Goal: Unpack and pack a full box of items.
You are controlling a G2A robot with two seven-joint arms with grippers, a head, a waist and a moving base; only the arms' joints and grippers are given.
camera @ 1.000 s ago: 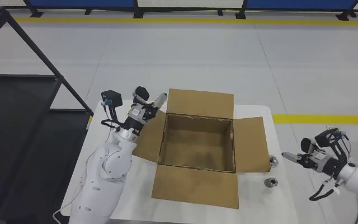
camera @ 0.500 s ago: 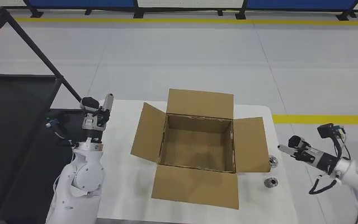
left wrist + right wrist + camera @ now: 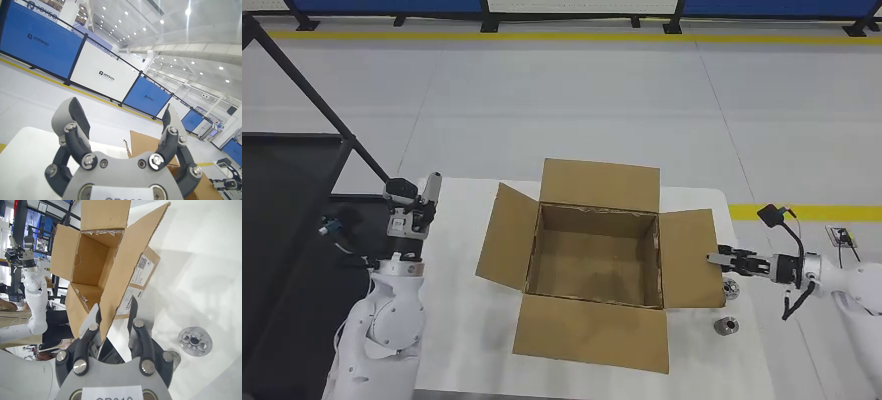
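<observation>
Nearest the robot, the near flap [image 3: 590, 333] of the cardboard box [image 3: 592, 268] lies spread on the white table [image 3: 467, 335]. Beside it, toward the right edge, a small round metal part [image 3: 726, 326] rests on the tabletop, and a second metal part [image 3: 731, 288] sits just beyond it, near the rim of the right flap [image 3: 690, 258].

The right gripper [image 3: 716, 259] is level with the outer edge of that flap. In the right wrist view its fingers [image 3: 97, 313] stand apart with the flap's corrugated edge between them, not pressed onto it, and one metal part [image 3: 195, 341] lies on the table beside the gripper [image 3: 115, 309]. Printed labels [image 3: 140, 273] show on the box's outer wall under the flap.

The box stands upright at the table's middle, all four flaps opened and its brown inner floor exposed. The left flap [image 3: 504, 236] is tilted upward, and the far flap [image 3: 600, 185] rises behind the opening.

The left gripper [image 3: 420, 192] is held over the table's far left corner, well apart from the box. In the left wrist view its padded fingers [image 3: 79, 117] are spread wide around nothing, and the gripper [image 3: 122, 117] points toward the hall.

Beyond the table lie grey floor, a yellow floor line [image 3: 562, 36] and blue barrier panels [image 3: 387, 6].
</observation>
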